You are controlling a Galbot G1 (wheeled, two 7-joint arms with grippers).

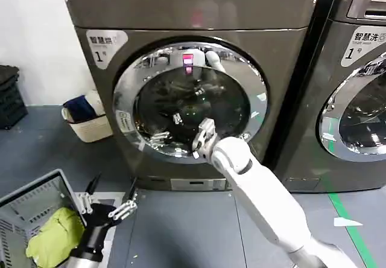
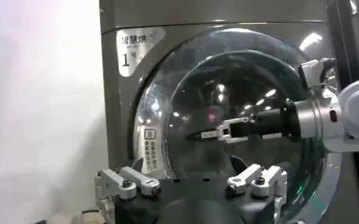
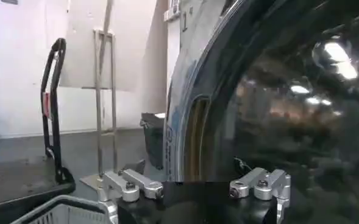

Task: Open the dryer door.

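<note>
Right gripper [image 1: 202, 140], fingers apart against the closed door [image 1: 192, 102] glass, risks skidding off the chrome rim; left gripper [image 1: 108, 203] hangs open below.

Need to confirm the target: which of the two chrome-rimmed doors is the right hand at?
The dryer door on the left machine: the right hand is against its dark glass. The neighbouring machine's door has no hand near it.

Grey floor [image 1: 181, 232] bears dryer [image 1: 193, 14], basket [image 1: 30, 207].

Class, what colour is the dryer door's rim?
Shiny chrome silver, clearest in the head view: dryer door.
</note>
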